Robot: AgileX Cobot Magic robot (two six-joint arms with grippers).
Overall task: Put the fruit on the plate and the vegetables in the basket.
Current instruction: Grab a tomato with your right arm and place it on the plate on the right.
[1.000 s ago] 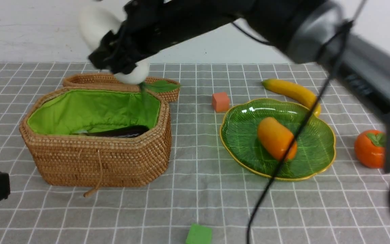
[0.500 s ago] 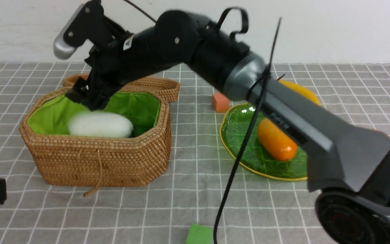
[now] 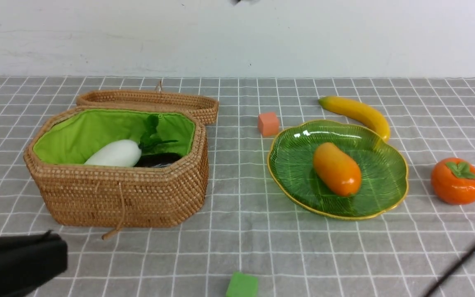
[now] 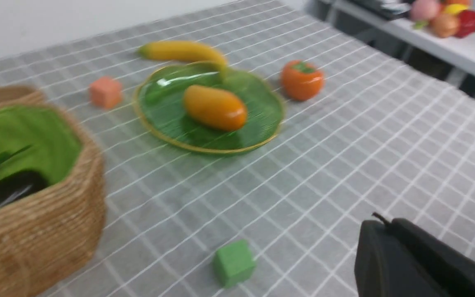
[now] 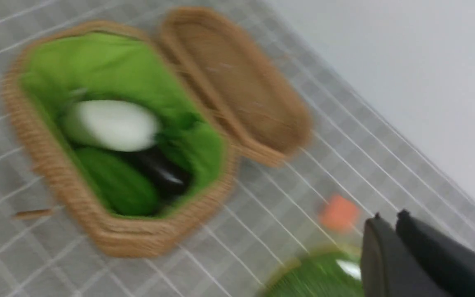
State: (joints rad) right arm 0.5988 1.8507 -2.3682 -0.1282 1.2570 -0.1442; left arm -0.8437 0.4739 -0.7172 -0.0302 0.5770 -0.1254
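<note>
Radish (image 3: 116, 153) was released into basket (image 3: 118, 194), right arm withdrawn from above it | vegetables judged done — eggplant (image 3: 157, 159) and gourd (image 5: 116, 185) inside too | right gripper (image 5: 389, 218) and left gripper (image 4: 382, 222) closed, empty | mango (image 3: 336, 168) on plate (image 3: 386, 165) — banana (image 3: 357, 113), persimmon (image 3: 457, 181) left on table (image 3: 237, 247).

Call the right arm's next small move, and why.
Probably swing the right gripper, jaws shut and empty, over the persimmon and open. The radish, eggplant and gourd all lie in the basket, and only the mango is on the plate; the persimmon and banana sit on the cloth off it, the persimmon on the right arm's side.
</note>
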